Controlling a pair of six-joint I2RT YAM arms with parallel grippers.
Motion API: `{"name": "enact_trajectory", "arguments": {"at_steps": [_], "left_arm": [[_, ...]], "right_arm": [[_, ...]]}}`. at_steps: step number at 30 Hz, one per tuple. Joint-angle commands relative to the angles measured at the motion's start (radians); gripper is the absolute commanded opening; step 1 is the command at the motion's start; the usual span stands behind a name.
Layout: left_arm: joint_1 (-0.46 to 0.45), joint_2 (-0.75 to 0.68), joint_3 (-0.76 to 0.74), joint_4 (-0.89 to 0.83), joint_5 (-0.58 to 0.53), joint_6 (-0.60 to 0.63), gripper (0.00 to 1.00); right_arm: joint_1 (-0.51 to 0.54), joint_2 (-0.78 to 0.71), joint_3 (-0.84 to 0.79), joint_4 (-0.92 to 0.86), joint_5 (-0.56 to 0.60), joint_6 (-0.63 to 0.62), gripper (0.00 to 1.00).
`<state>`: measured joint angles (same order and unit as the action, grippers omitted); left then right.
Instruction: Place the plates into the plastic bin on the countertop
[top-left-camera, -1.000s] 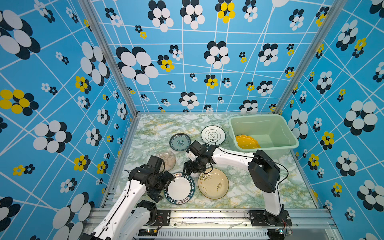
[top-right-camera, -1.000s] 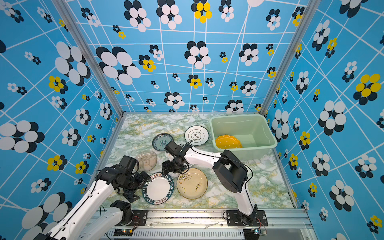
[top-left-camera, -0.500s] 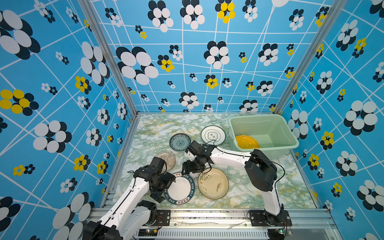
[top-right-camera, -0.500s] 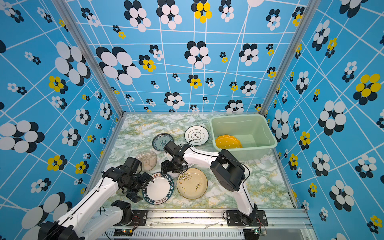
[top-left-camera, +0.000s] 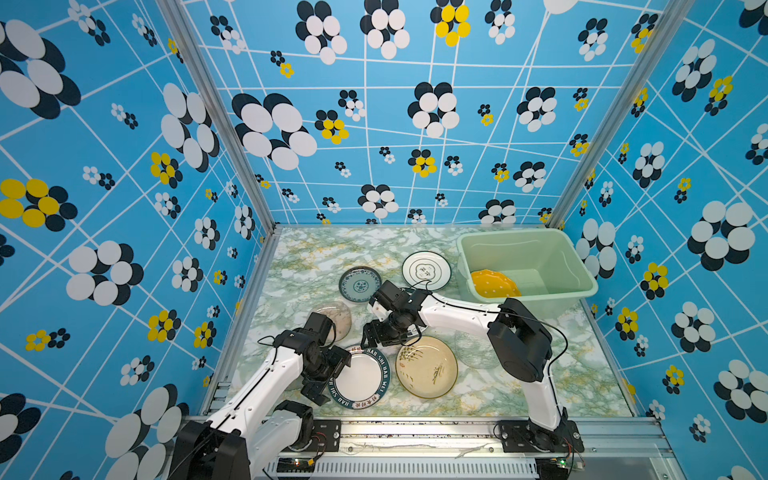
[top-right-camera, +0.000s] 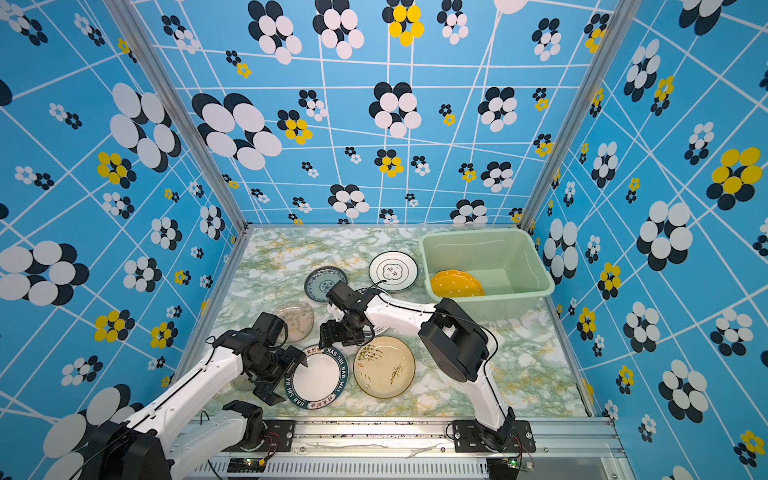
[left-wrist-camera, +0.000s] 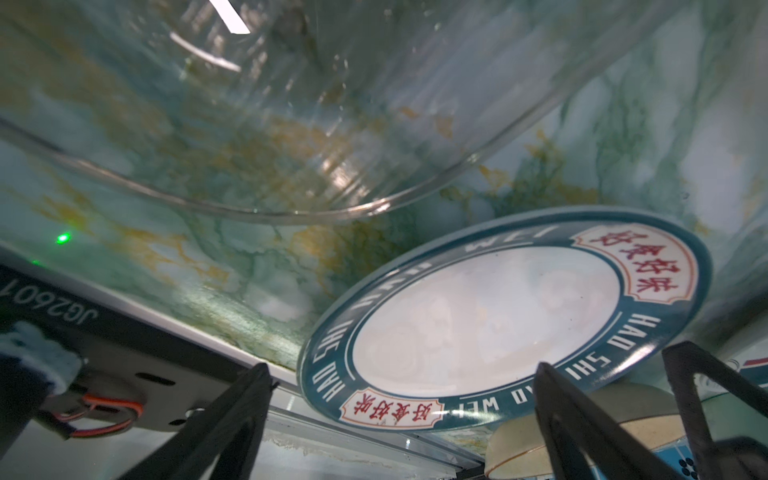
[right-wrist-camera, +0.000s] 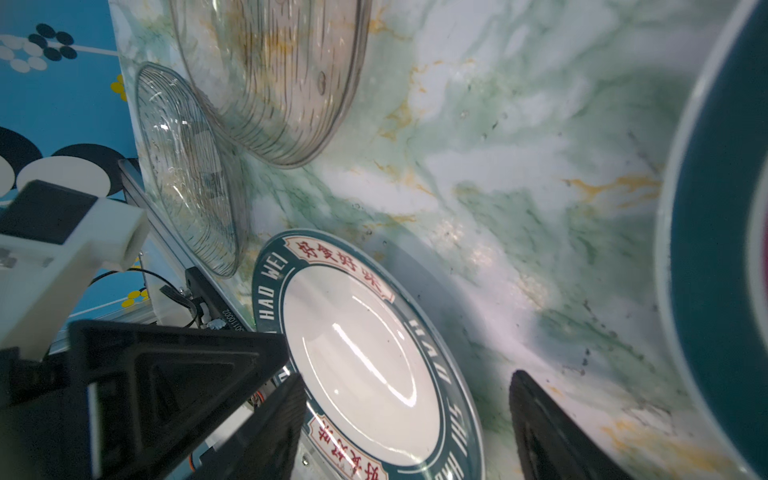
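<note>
1. The round white plate with dark green lettered rim (top-left-camera: 359, 378) lies flat on the marble-patterned countertop (top-left-camera: 540, 395). It is just beside the beige plate with plant drawing (top-left-camera: 426, 368) and well apart from the pale mint-green plastic bin (top-left-camera: 582, 286).
2. It looks stiff, glossy, slippery and breakable (glazed ceramic, I'd judge). Pinch the thin rim on the side facing the left gripper (top-left-camera: 330, 378).
3. Being round, it has no long axis; its face points up.
4. The left gripper's jaws stand wide apart either side of that rim, not clamped. The right gripper (top-left-camera: 377, 340) hangs parted and empty.
</note>
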<state>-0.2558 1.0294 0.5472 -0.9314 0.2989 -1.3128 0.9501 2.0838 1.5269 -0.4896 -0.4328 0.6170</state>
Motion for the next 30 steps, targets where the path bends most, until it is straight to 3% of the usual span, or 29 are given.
{"name": "enact_trajectory", "arguments": {"at_steps": [1, 30], "left_arm": [[-0.005, 0.017, 0.01, -0.029, -0.008, 0.02, 0.99], [-0.042, 0.095, -0.049, 0.117, -0.036, -0.068, 1.0]], "right_arm": [[0.004, 0.029, 0.03, -0.018, -0.024, 0.011, 0.79], [0.003, 0.084, 0.064, -0.049, -0.14, 0.005, 0.66]]}}
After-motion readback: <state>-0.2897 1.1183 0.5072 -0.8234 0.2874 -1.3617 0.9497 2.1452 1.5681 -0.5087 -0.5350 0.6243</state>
